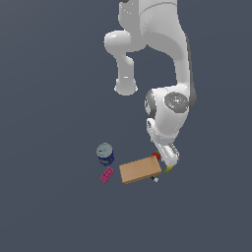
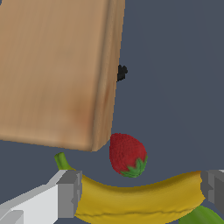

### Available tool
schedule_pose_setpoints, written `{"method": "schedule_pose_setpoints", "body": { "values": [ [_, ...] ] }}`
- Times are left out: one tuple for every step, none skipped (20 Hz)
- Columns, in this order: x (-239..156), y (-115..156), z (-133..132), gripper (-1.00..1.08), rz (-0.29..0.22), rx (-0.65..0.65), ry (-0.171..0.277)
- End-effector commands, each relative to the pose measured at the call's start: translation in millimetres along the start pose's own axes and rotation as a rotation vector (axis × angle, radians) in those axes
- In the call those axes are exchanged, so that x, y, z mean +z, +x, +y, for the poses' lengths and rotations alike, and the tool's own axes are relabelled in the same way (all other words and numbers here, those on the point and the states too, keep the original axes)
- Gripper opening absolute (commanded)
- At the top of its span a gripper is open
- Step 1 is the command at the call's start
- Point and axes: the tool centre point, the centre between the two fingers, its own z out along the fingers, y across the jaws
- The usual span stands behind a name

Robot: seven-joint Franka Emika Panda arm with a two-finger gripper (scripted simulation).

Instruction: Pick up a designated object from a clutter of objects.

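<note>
The designated object is a small red strawberry (image 2: 127,155) with green leaves at one end. It lies on the floor between a corner of the tan flat box (image 2: 57,70) and the yellow banana (image 2: 140,199). My gripper (image 2: 142,192) is open, its grey fingers (image 2: 70,194) set wide apart near the banana's two ends. The strawberry sits just off the line between them. In the exterior view the gripper (image 1: 167,165) is low at the right end of the tan box (image 1: 140,170), and only a speck of the strawberry (image 1: 156,156) shows. The arm hides most of the banana there.
A blue-grey can (image 1: 105,153) stands at the exterior view's left of the box, with a pink block (image 1: 107,175) just in front of it. A green cup edge (image 2: 201,216) shows beyond the banana. A small black item (image 2: 121,72) lies beside the box's long side.
</note>
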Motion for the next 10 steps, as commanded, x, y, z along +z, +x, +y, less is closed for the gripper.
{"method": "schedule_pose_setpoints", "body": {
  "values": [
    [5.1,-1.7,-0.7,1.00,0.006,0.034,0.002],
    [6.6,-2.2,-0.9,1.00,0.008,0.044,0.003],
    [8.0,-2.7,-1.0,1.00,0.010,0.052,0.004],
    [9.1,-3.1,-1.1,1.00,0.011,0.059,0.004],
    [10.0,-3.5,-1.2,1.00,0.012,0.065,0.005],
    [10.7,-3.7,-1.3,1.00,0.013,0.070,0.005],
    [11.2,-3.9,-1.3,1.00,0.014,0.073,0.005],
    [11.5,-4.0,-1.3,1.00,0.014,0.075,0.005],
    [11.6,-4.0,-1.3,1.00,0.014,0.076,0.005],
    [11.2,-4.1,-1.1,1.00,0.013,0.071,0.005]
  ]
}}
